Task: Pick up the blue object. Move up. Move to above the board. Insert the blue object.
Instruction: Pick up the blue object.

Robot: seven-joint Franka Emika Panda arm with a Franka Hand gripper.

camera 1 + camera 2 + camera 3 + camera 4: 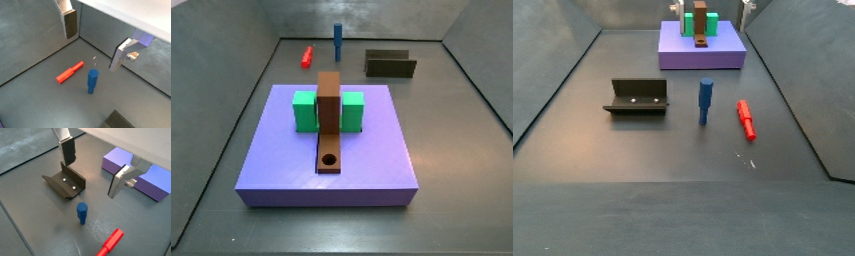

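The blue object [92, 81] [81, 213] stands upright on the grey floor, apart from everything else [338, 42] [706, 100]. My gripper [90, 53] [89, 180] hangs open well above the floor with nothing between its fingers [67, 24]. The blue object lies below it, outside the gap between the silver plates. The board [329, 125] [702, 25] is a brown plank passing through a green block [305, 111]. Its round hole [330, 160] is near one end. In one side view I cannot make out the gripper; in the other its fingers show at the top edge.
A short red stick [69, 72] [110, 243] [747, 118] lies on the floor beside the blue object. The dark fixture [65, 183] [637, 97] stands close by. A purple platform [278, 160] [143, 173] carries the board. Grey walls bound the floor.
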